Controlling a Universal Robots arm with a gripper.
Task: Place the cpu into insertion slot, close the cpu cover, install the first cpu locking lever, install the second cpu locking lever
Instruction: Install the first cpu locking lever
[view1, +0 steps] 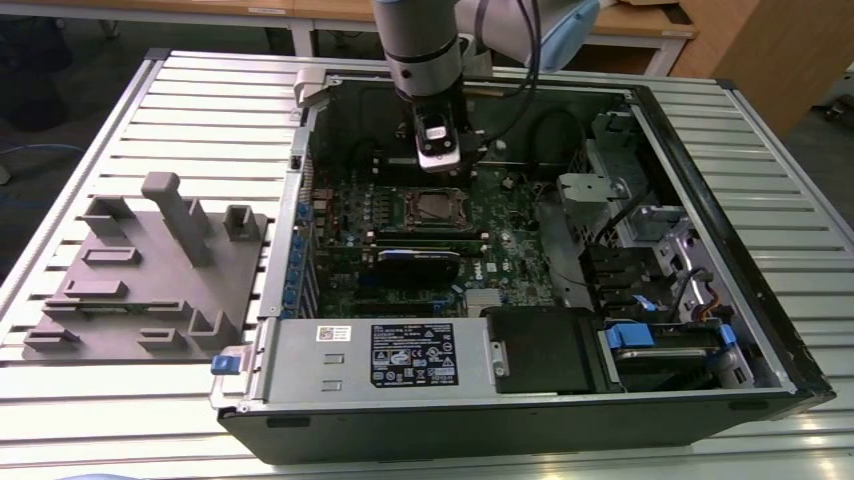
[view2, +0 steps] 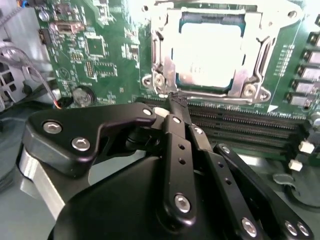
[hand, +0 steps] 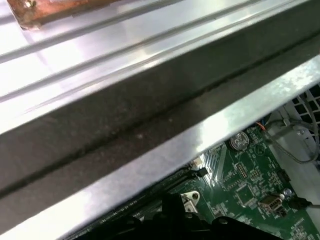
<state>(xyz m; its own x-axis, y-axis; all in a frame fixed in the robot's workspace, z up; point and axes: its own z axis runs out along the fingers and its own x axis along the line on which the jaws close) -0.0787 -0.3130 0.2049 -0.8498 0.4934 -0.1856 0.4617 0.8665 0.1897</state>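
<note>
The black two-fingered gripper (view1: 442, 160) hangs from the grey arm inside the open black computer case (view1: 534, 425), which lies on its side on the ribbed metal counter (view1: 200, 90). In the second wrist view its fingers (view2: 176, 107) are clenched, tips pressed together, with nothing visible between them.

Just ahead of those tips sits the insertion slot (view1: 435, 207), the small square socket on the green motherboard (view2: 110, 55). The cpu (view2: 210, 47), a flat square chip with a pale silver-grey metal top, lies seated in that slot. The cpu cover (view2: 239, 80), a thin silvery frame plate with a square window, lies flat over it, so the chip's top shows through the window. The gripper's tips are at the frame's nearest edge; whether they touch it cannot be told. A thin metal rod (view2: 263, 59) runs along one flank of the frame; whether it is latched is unclear.

Between the gripper's tips and its body, long narrow black card slots (view2: 250, 125) cross the board. A round silver coin battery (view2: 82, 95) sits off to one side of the fingers.

In the exterior view, a black rectangular card (view1: 420, 262) lies beyond the slot from the gripper, and a grey moulded fixture block (view1: 147, 280) rests on the counter well apart, toward the exterior view's left.
</note>
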